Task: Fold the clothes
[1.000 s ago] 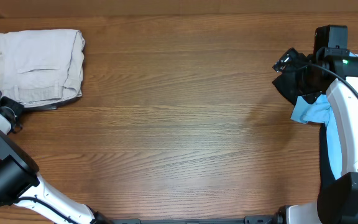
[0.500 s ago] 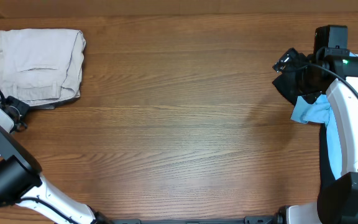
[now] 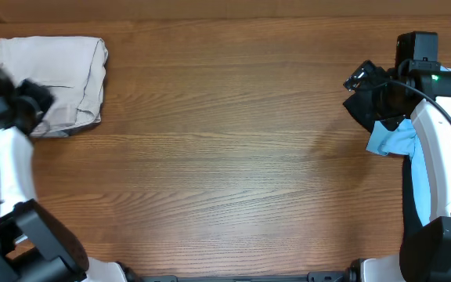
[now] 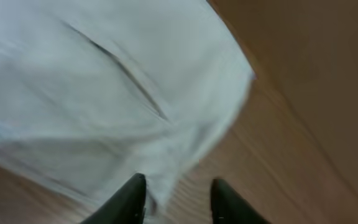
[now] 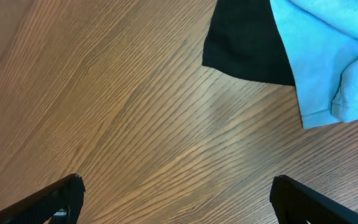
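Observation:
The clothes, beige trousers (image 3: 61, 66), lie folded into a compact stack at the table's far left corner. My left gripper (image 3: 37, 102) hovers over the stack's near left part. In the left wrist view the trousers (image 4: 104, 93) fill the upper left, blurred, with a slit pocket showing. There my left gripper (image 4: 179, 183) has its jaws apart; the cloth's edge lies by the left finger and nothing is pinched. My right gripper (image 3: 356, 94) is at the far right; in its wrist view my right gripper (image 5: 176, 186) stands wide open over bare wood.
A grey cloth edge (image 3: 77, 128) peeks out under the beige stack. A light blue T-shirt (image 3: 394, 139) lies beside the right arm, and in the right wrist view the T-shirt (image 5: 328, 56) partly covers a dark flat piece (image 5: 247, 43).
My left gripper has swung from the stack's near left corner up over the stack, and its jaws have parted. The right arm has not moved.

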Robot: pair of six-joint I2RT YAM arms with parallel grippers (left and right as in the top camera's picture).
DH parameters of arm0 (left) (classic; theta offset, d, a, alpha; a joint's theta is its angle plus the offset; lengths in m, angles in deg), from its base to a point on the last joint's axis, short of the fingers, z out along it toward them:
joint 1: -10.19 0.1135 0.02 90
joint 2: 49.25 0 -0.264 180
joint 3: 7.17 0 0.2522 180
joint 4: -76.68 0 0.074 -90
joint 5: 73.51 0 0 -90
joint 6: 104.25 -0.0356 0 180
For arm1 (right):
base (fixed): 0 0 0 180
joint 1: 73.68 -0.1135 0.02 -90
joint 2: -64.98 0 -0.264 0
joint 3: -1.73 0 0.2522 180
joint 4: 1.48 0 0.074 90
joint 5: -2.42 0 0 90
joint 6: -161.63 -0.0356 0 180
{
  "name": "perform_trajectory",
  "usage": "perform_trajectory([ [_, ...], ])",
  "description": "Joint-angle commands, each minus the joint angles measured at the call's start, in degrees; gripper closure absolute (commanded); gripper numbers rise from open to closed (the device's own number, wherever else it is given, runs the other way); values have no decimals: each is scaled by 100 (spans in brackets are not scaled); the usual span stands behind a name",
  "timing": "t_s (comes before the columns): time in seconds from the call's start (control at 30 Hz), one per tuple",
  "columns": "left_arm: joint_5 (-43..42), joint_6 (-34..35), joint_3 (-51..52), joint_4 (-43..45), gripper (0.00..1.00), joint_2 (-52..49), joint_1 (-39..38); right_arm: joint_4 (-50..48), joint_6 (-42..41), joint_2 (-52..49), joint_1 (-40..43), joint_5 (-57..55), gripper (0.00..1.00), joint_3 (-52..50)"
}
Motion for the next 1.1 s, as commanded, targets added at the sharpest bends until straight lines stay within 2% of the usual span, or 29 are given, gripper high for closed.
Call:
perform_trajectory([
  [0.0,-210,-793,-7,-107,30,-31,-492,-24,24,13,11,-59,0,13],
  [0.03,-205,-984,-7,-127,12,-31,-614,-24,24,13,11,-59,0,13],
  [0.07,-184,-1113,-7,-149,0,-31,-708,-24,24,13,11,-59,0,13],
  [0.2,221,-1176,-7,-328,0,-31,-1045,-24,24,13,11,-59,0,13],
  [0.3,214,-1174,-7,-323,0,-31,-1139,-24,24,13,11,-59,0,13],
  [1.07,214,-1174,-7,-323,0,-31,-1143,-24,24,13,11,-59,0,13],
])
